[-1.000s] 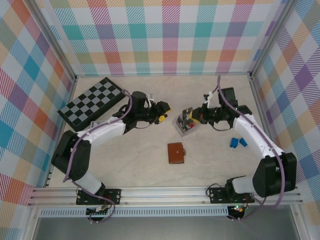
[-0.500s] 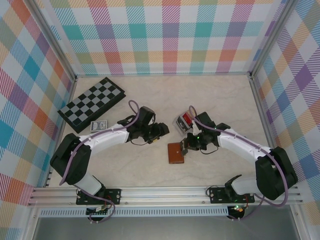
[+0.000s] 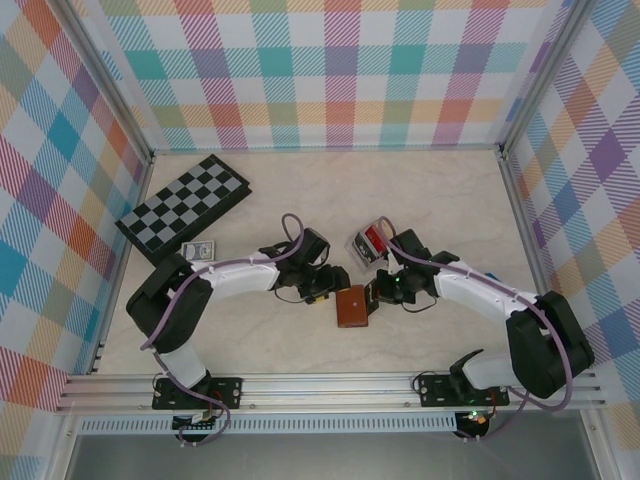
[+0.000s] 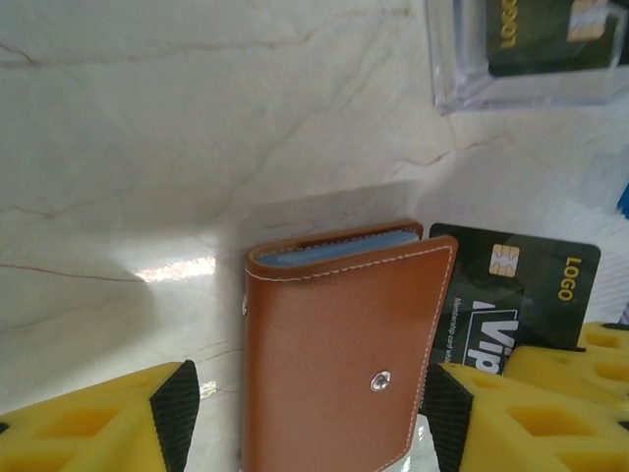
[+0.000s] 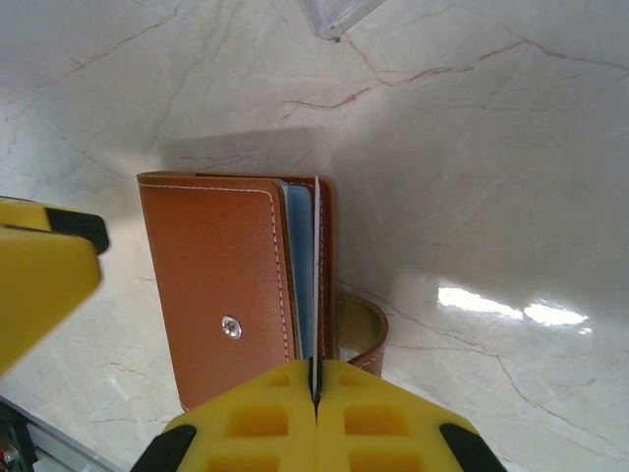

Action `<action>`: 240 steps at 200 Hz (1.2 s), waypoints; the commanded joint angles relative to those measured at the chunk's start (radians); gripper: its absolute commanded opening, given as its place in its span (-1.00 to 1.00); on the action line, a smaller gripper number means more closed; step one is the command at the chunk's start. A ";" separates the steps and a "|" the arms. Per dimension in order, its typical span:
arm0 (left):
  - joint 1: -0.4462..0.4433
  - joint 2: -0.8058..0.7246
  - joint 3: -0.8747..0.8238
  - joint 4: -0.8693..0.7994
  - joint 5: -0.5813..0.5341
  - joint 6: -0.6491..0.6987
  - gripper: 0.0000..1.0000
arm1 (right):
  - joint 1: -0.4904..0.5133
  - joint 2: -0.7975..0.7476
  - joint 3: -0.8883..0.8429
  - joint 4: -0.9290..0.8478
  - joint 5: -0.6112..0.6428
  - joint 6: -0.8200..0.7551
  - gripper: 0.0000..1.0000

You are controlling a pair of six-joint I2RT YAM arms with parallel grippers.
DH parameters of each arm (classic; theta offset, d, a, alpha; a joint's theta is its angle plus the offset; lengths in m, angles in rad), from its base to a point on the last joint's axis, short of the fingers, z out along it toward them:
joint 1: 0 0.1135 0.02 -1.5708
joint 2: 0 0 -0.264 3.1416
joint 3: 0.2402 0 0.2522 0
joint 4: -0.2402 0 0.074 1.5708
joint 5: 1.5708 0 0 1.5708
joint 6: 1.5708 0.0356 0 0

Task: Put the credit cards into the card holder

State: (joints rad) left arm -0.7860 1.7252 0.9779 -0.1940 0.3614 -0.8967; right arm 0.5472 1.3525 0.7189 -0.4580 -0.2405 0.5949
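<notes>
The reddish-brown card holder (image 3: 352,306) lies on the table, snap stud up, with its blue inner pockets (image 5: 300,265) showing at the open side. My right gripper (image 5: 316,388) is shut on a black credit card (image 4: 521,295) with a chip. Seen edge-on (image 5: 316,275), that card runs along the slot between the blue pockets and the back flap. My left gripper (image 4: 310,423) is open astride the holder (image 4: 344,344). Its left pad (image 4: 175,413) stands clear of the leather and its right pad (image 4: 447,413) is close to the stitched edge. More credit cards sit in the clear tray (image 3: 366,246).
A folded chessboard (image 3: 185,205) lies at the back left with a small blue-patterned pack (image 3: 200,250) beside it. The clear tray's wall (image 4: 442,79) stands just beyond the holder. The holder's snap tab (image 5: 366,329) curls out on its right side.
My right gripper brought the black card from the tray down to the holder's open side. My left gripper came down to the holder and its jaws widened around it.
</notes>
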 commanded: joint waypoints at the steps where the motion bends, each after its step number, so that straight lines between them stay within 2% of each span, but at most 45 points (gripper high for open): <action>1: -0.027 0.037 0.025 0.062 0.039 -0.011 0.30 | 0.003 0.023 -0.015 0.039 -0.037 0.015 -0.93; 51: -0.054 0.071 0.026 0.110 0.041 -0.040 0.31 | 0.002 -0.008 -0.010 0.055 -0.087 0.021 -0.93; 117: -0.055 0.003 0.001 0.113 -0.023 -0.042 0.44 | -0.016 -0.071 0.008 0.038 -0.153 0.051 -0.91; 146: -0.055 -0.042 -0.022 0.108 -0.054 -0.038 0.45 | -0.044 -0.096 -0.014 0.075 -0.194 0.084 -0.92; 172: -0.055 -0.077 -0.036 0.097 -0.065 -0.030 0.56 | -0.081 -0.116 -0.039 0.134 -0.266 0.117 -0.94; 214: -0.056 -0.066 -0.038 0.103 -0.039 -0.024 0.50 | -0.104 -0.078 -0.073 0.248 -0.365 0.171 -0.94; 230: -0.055 -0.057 -0.035 0.097 -0.034 -0.024 0.41 | -0.104 -0.055 -0.077 0.276 -0.385 0.184 -0.94; 240: -0.055 -0.053 -0.035 0.090 -0.033 -0.022 0.28 | -0.105 -0.046 -0.083 0.299 -0.394 0.192 -0.94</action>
State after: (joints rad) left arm -0.8257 1.6669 0.9516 -0.0830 0.3206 -0.9260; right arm 0.4454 1.2789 0.6556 -0.2516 -0.5594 0.7467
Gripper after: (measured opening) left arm 0.698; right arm 0.045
